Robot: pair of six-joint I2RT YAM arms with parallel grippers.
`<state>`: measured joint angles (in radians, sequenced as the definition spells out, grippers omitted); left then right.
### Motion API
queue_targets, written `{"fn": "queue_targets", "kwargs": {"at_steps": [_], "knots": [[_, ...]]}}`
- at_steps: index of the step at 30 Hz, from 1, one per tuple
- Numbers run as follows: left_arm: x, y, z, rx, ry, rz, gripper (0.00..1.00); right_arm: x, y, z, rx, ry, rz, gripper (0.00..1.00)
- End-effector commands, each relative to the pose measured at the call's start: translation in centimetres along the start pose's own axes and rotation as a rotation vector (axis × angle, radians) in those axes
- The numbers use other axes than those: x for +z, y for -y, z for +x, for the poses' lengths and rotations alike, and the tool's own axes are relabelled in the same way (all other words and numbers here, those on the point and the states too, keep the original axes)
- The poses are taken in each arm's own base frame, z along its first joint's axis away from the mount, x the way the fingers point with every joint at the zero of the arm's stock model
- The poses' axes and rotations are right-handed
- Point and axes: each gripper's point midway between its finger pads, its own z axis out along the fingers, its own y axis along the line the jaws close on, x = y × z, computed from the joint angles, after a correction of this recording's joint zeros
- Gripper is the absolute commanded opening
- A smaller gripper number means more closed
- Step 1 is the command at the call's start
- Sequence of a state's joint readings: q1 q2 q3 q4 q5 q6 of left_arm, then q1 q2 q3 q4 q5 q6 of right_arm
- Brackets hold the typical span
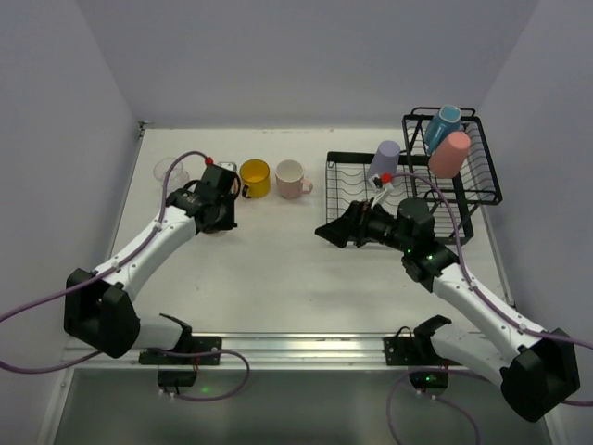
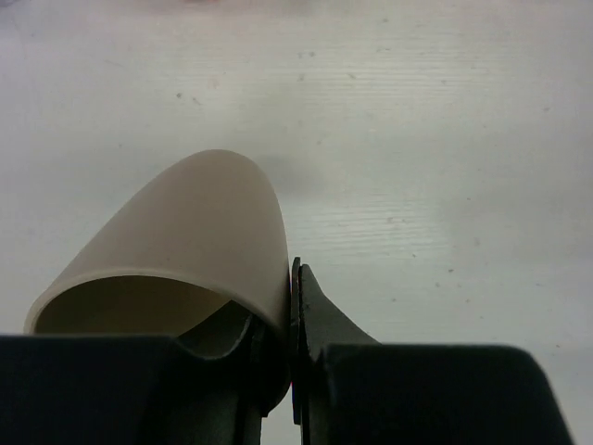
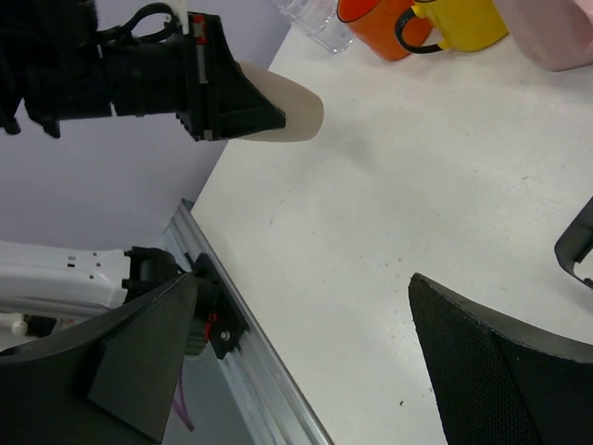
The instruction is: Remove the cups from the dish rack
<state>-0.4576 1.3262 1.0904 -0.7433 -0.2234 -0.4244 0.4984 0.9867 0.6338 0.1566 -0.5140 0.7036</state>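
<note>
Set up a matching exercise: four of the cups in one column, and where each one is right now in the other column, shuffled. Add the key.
Cups
1. lavender tumbler
2. blue mug
3. yellow mug
4. beige cup

Places
A. pinched by its wall in the left gripper
B. on the table, beside the pale pink mug
C. in the raised basket of the dish rack
D. on the rack's flat tray section

Pairs: 1-D, 2-C, 3-B, 4-A
</note>
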Motion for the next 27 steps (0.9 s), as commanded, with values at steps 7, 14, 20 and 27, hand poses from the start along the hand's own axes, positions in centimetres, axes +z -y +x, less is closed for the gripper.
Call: {"fn": "queue_targets", "kwargs": {"at_steps": [7,14,20,27], "knots": [[3.5,-1.8,0.8,0.018,-0.166,0.023,0.00,-0.9,0.9,-0.1,-0.080,0.018,0.064,0.99],[5.4,-2.6,2.1,0.016,-0.229,0.010,0.15,-0.9,1.0,-0.3,-0.086,0.027,0.076,0.99],[5.4,-3.9,1.9,0.027,-0.214,-0.056,0.39,-0.9,1.4,-0.3,-0.086,0.033,0.089,0.99],[3.9,-4.8,-0.5,0.017,-0.120,-0.107,0.93,-1.3,1.2,-1.1,-0.112,0.064,0.102,0.99]]}}
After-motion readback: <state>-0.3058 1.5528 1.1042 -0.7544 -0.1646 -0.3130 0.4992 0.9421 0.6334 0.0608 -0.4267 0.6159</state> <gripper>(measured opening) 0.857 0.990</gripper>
